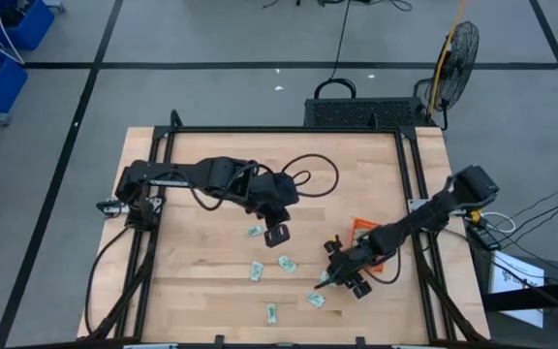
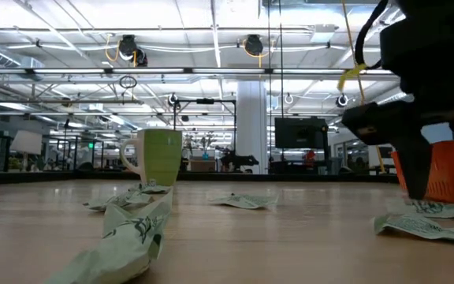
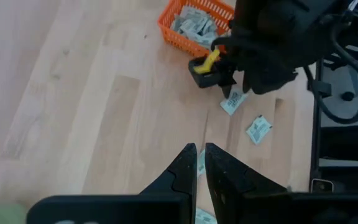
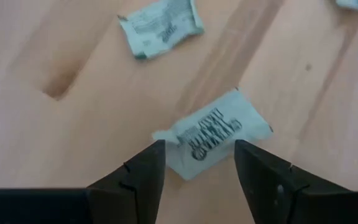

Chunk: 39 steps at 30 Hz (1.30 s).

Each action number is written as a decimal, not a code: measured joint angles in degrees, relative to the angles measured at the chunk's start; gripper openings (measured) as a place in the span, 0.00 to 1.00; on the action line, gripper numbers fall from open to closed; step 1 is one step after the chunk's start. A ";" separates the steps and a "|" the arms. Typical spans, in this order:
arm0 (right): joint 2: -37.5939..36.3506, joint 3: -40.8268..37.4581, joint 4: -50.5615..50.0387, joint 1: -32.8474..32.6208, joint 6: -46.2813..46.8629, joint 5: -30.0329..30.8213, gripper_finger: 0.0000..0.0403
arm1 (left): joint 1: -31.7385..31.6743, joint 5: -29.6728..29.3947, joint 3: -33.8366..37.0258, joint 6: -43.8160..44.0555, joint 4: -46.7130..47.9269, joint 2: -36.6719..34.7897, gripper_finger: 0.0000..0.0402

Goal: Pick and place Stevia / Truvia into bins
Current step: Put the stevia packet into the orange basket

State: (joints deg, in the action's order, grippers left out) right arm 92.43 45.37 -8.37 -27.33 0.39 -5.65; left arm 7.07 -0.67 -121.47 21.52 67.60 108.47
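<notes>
Presently the right gripper (image 1: 328, 279) is lowered over a pale green-and-white sweetener packet (image 4: 213, 135) lying flat on the wooden table (image 1: 192, 281), its fingers (image 4: 140, 169) spread wide to either side of the packet's near edge. This straddling pose suggests a pinch is being lined up, not yet made; nothing is held. The packet lies just beside the orange bin (image 1: 364, 230), which the left wrist view shows already partly filled with packets, so the carry should be short.

The left gripper (image 1: 277, 233) hangs above the table's middle with its fingers (image 3: 185, 167) drawn nearly together and empty, probably parked clear of the right arm's working area.

Several more packets (image 1: 257, 270) remain scattered across the boards between the arms and toward the near edge, so the task is likely well advanced but unfinished. A green cup (image 2: 160, 157) stands farther back in the low view.

Dark print shows on the target packet, but no brand name can be read.
</notes>
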 joint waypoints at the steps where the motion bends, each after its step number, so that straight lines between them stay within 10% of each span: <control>1: 0.73 0.00 0.76 0.00 -0.01 0.08 0.46 | 0.09 0.00 0.00 -0.01 0.08 0.00 0.09; 12: 4.73 0.16 5.51 0.64 0.01 4.89 0.41 | 0.09 0.11 0.02 -0.24 2.30 0.02 0.09; 25: 3.27 -0.01 6.29 0.80 4.96 1.53 0.02 | 0.09 0.11 0.02 -0.22 3.41 0.02 0.09; 39: -21.26 0.16 -11.56 0.25 15.63 2.74 0.02 | 0.09 0.09 0.02 -0.17 3.08 0.02 0.09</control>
State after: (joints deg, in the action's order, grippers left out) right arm 71.17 45.54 -19.93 -27.08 16.02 -2.91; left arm 7.16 -0.58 -121.45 21.34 70.67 108.49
